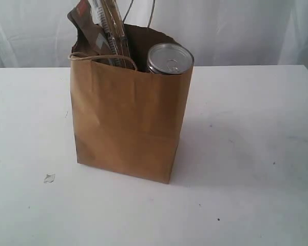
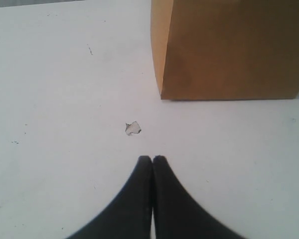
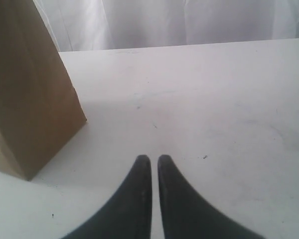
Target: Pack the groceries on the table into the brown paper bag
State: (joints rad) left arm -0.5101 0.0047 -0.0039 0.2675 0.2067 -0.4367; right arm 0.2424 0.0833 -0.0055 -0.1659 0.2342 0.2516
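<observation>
Well, the desk (image 1: pixel 256 154) is wide and white, and I see no groceries loose on it in any view. The brown paper bag (image 1: pixel 126 123) stands upright left of centre, with everything I can see poking out of its mouth. I judge it bottom-heavy when loaded, but its thin walls would crumple under a pinch. The twisted cord handle (image 1: pixel 100 57) on the near rim is the safest place to take hold.

The shiny-lidded can (image 1: pixel 169 58) sits at the right of the opening and looks hard, smooth and weighty. The spaghetti packet (image 1: pixel 113 31) stands tall and is likely brittle. The brown pouch (image 1: pixel 87 28) to its left looks soft.

My left gripper (image 2: pixel 152 160) and right gripper (image 3: pixel 150 160) are both clenched on nothing, over bare desk either side of the bag. A tiny scrap (image 1: pixel 49 178) lies near left.
</observation>
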